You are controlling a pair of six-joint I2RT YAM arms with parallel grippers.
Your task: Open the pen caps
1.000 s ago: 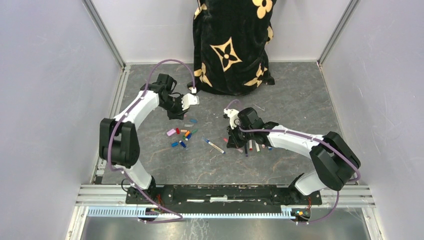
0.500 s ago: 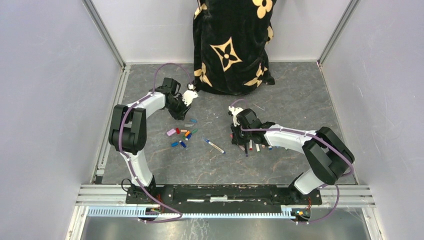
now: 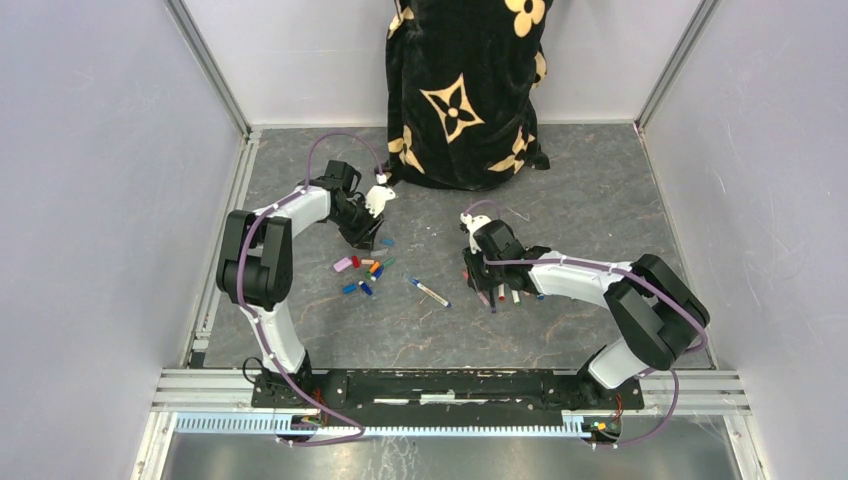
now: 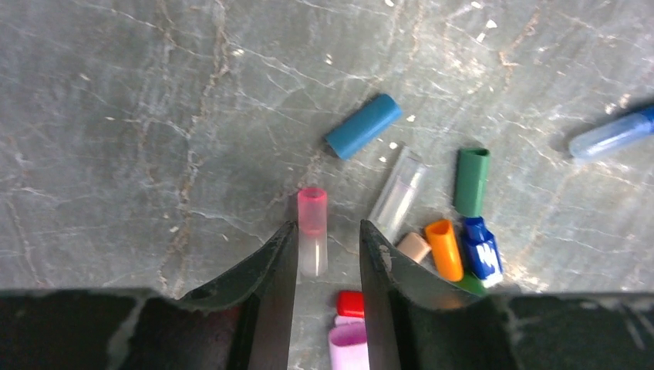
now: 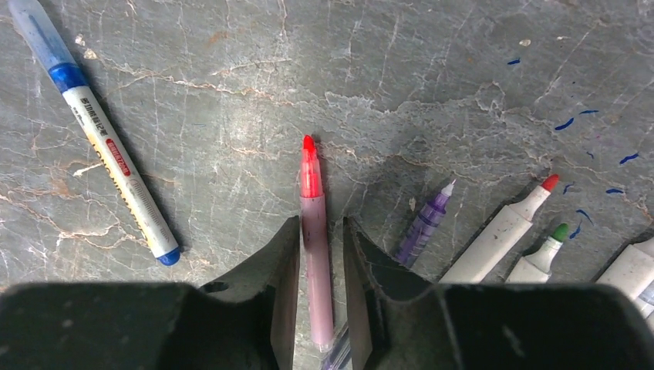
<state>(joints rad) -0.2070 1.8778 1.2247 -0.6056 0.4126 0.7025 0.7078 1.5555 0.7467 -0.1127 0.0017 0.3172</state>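
The left gripper (image 4: 328, 225) stood parted over the tabletop (image 4: 116, 116), gripping nothing. The pink cap (image 4: 312, 231) lay loose between its jaws, just left of the other caps (image 4: 446, 248) at the wrist view's lower centre. The right gripper (image 5: 321, 220) was likewise slack, with the uncapped pink pen (image 5: 315, 254) lying between its jaws (red tip pointing up the frame). Each arm would best lift straight off, so neither jaw dragged its piece. The blue pen (image 5: 116, 169), upper left, looked still capped and a likely next pick.
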